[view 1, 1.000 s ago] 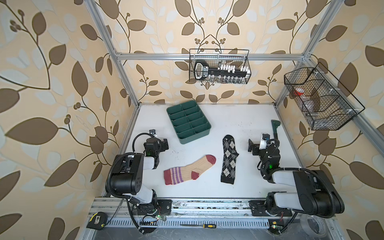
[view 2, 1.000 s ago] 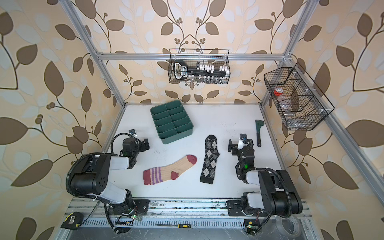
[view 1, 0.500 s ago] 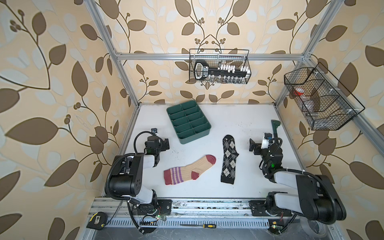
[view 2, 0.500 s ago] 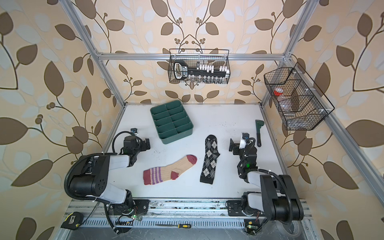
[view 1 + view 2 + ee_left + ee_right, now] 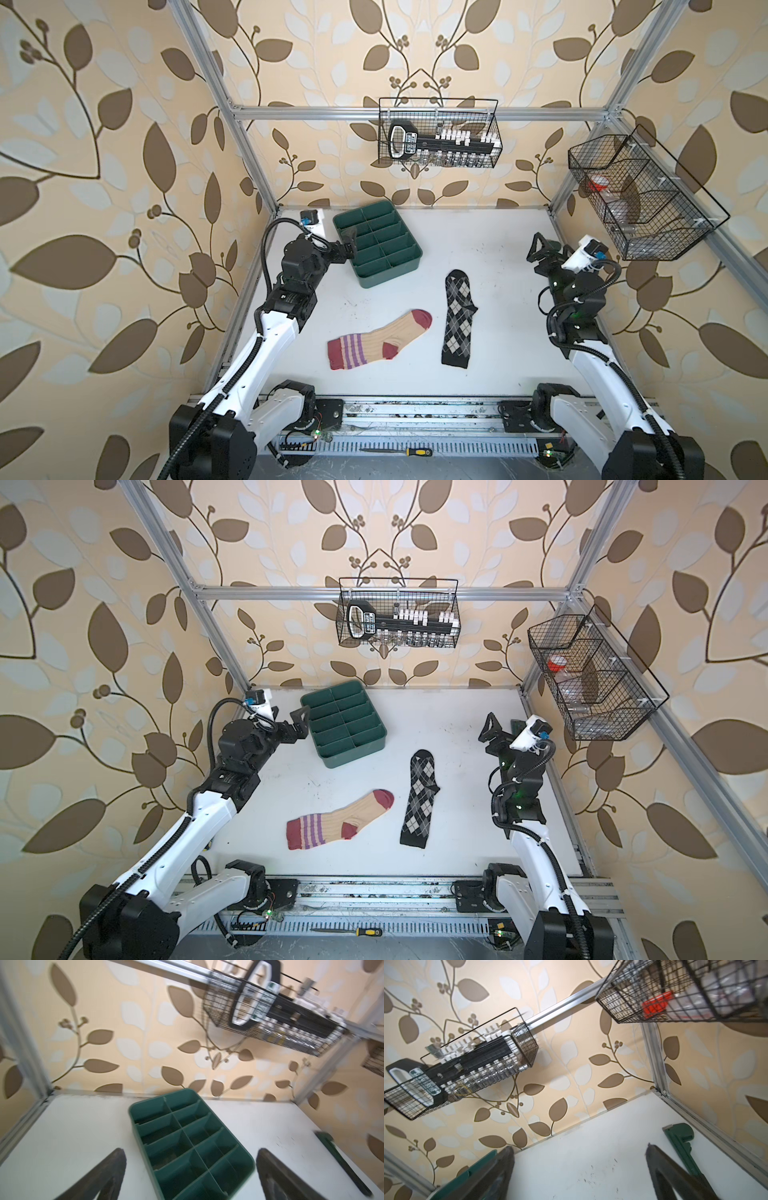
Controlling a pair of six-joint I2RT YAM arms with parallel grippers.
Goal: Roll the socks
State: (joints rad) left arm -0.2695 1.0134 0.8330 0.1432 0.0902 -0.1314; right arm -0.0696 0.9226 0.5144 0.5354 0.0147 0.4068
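The left gripper has its fingers spread wide with nothing clamped between them. Directly ahead of and below those fingertips sits the green divided tray; the wrist view looks between the two fingers into its compartments. Whether a fingertip touches the rim I cannot tell.

The right gripper is likewise spread open and holds nothing, its fingers over bare white table. A green pipe wrench lies on the table just outside one of the right fingers.

Both socks lie flat and unrolled on the table, well behind both sets of fingertips, toward the arm bases. The beige sock with maroon toe and purple stripes is nearer the left fingers. The black argyle sock lies between it and the right fingers. The two socks are close together but not touching. Neither is touched by a finger in both top views.
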